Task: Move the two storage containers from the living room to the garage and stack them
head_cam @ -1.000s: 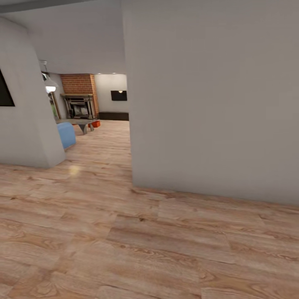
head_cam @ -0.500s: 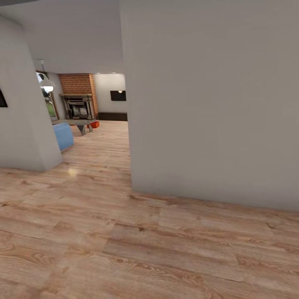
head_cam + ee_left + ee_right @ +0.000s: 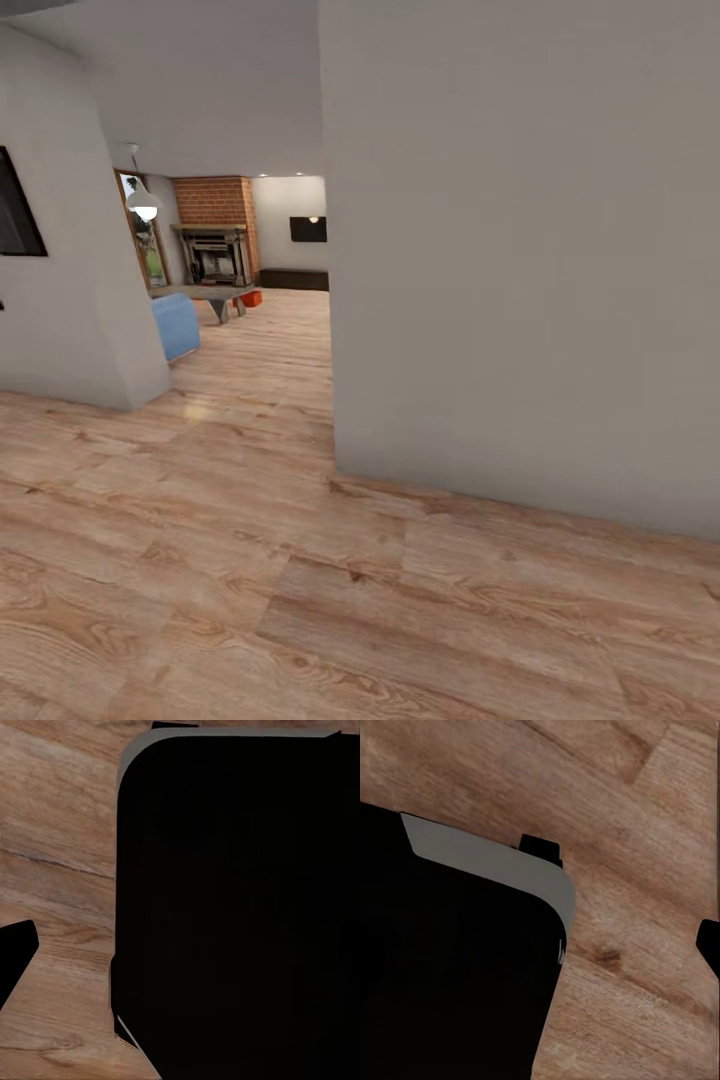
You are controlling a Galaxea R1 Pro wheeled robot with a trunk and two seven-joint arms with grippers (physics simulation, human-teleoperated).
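Wall (image 3: 520, 260) fills our right side in the head view and blocks that way; a second wall (image 3: 70, 300) stands left. Between them, far ahead over the wood-plank floor (image 3: 250, 560), lies the living room (image 3: 235, 270): brick fireplace (image 3: 215, 250), blue sofa (image 3: 178, 325), low surface (image 3: 205, 295), and one storage container (image 3: 250, 298) just beside it. Since the earlier frame the whole scene has slid rightward. Wrist views give planks and dark robot body; we cannot tell either tool's state.
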